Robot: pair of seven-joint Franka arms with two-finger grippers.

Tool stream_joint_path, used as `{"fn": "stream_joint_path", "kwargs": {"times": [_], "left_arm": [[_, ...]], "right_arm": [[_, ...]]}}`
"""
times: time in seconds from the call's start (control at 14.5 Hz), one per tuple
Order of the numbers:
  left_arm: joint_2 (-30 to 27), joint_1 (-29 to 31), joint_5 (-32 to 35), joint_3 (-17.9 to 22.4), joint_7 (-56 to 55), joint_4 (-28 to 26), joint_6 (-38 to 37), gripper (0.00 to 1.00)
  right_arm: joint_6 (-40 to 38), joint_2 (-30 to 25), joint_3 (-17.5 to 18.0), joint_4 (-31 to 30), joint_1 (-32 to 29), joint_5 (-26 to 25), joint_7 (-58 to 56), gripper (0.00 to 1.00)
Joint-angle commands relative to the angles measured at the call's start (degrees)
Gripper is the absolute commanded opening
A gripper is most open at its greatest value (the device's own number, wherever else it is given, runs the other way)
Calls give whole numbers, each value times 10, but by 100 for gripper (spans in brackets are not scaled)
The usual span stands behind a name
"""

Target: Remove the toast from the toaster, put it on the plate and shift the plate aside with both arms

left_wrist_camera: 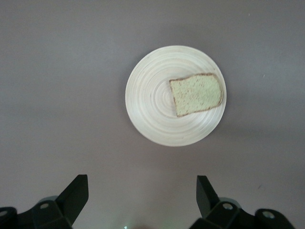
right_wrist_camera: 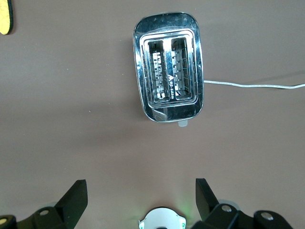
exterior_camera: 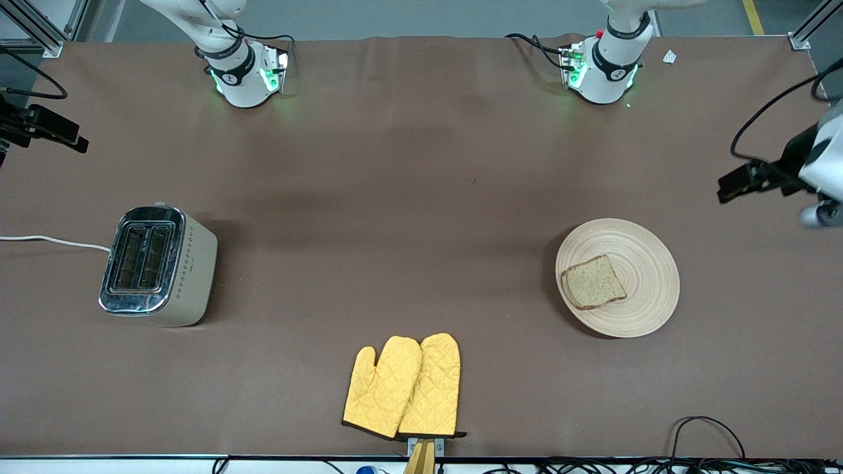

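While lying flat, covers the nine o'clock side of the round light-wood plate (exterior_camera: 642, 263), crust just short of the rim: squarish toast (exterior_camera: 594, 282), speckled wholegrain crumb inside a darker crust. Concentric ring grain all across the plate, smooth and shallow. Plate at roughly four o'clock on the matte brown surface (exterior_camera: 421, 197) in the front view, toward the left arm's end.

Left hand (left_wrist_camera: 141, 195) up over bare surface near the plate, at three o'clock of the front view; black wedge-shaped fingers (left_wrist_camera: 76, 193) spread wide, pinching nothing. Right hand (right_wrist_camera: 138, 195) up over bare surface near the toaster (exterior_camera: 158, 266), at nine o'clock of the front view; fingers (right_wrist_camera: 76, 195) likewise wide apart, holding nothing. Right arm waiting, left arm moving.

Toaster at about eight o'clock: boxy, cream sides, rounded corners, mirror-chrome top with two long slots showing wire racks, thin white cord (exterior_camera: 53, 242) trailing toward the surface's edge.

At six o'clock, close to the near edge, a pair of yellow quilted oven mitts (exterior_camera: 405, 388): diamond stitching, dark-trimmed cuffs, overlapping side by side, tips toward twelve.
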Motion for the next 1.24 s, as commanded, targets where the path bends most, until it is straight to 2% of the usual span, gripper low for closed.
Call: {"fn": "stream_joint_path", "kwargs": {"times": [0.0, 0.34, 0.48, 0.69, 0.89, 1.17], "left_arm": [[-73, -4, 4, 7, 42, -62, 3, 100], [-87, -2, -3, 5, 51, -66, -26, 100], [-88, -1, -5, 5, 52, -66, -30, 100], [-78, 6, -31, 7, 52, -42, -29, 100], [-72, 4, -29, 6, 51, -39, -29, 100], [-71, 1, -27, 5, 51, -39, -29, 100]], "right_arm": [[-4, -3, 6, 1, -4, 3, -3, 100], [-5, -3, 5, 0, 2, 2, -5, 100], [-5, -3, -26, -1, 40, 0, -5, 100], [-4, -3, -37, 0, 52, -1, -5, 100], [-3, -3, -83, 0, 95, -2, -5, 100], [-4, -3, -87, 0, 96, 0, -5, 100]]}}
